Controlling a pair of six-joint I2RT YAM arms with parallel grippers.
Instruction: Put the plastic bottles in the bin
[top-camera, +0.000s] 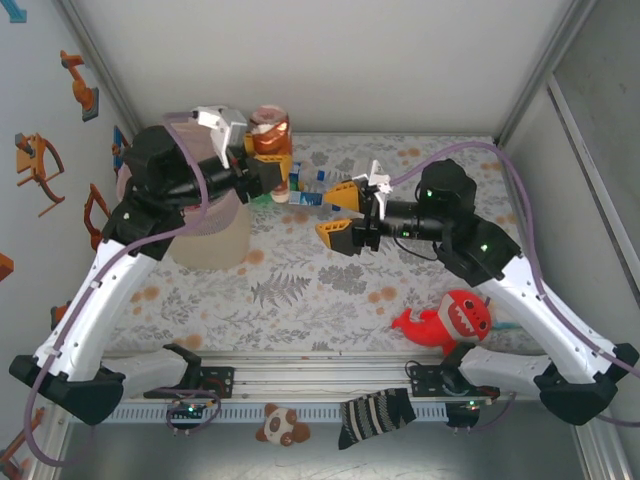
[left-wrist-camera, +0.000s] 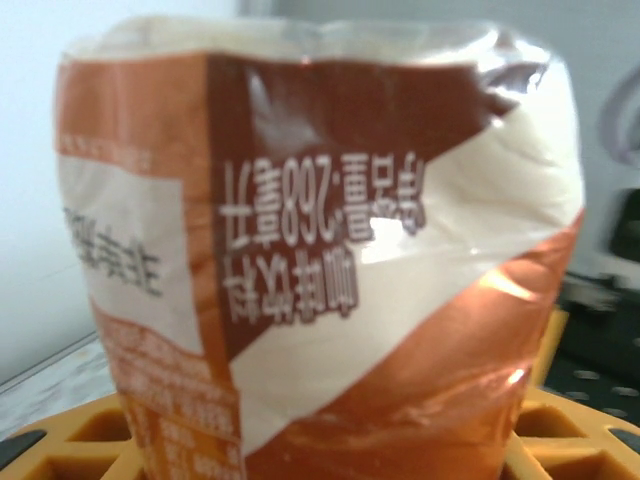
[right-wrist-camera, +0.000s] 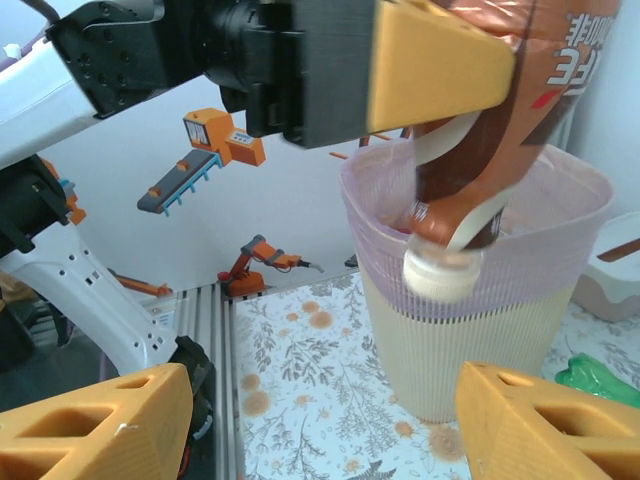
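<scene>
**A:** What did the overhead camera give that the wrist cameras could not?

**B:** The layout. The bin (top-camera: 215, 245) stood at the left, half hidden under the left arm (top-camera: 110, 270). The brown-labelled bottle (top-camera: 270, 130) was up in the air just to the bin's right, not over its opening. The other bottles (top-camera: 303, 188) lay on the table beyond. The red plush toy (top-camera: 455, 320) sat by the right arm.

**A:** And the wrists?

**B:** The left one showed the label print close up. The left gripper (left-wrist-camera: 320, 460) was clamped on that bottle, with orange fingers (left-wrist-camera: 80, 440) on either side.

**A:** Which way did it point?

**B:** From the right wrist, its long axis ran steeply, leaning a little. The white cap (right-wrist-camera: 435, 275) was lowest, level with the bin's pink rim, and the base was uppermost.

**A:** The right gripper (top-camera: 325, 212)?

**B:** Its jaws stood wide apart and held nothing, near the bottle.
</scene>
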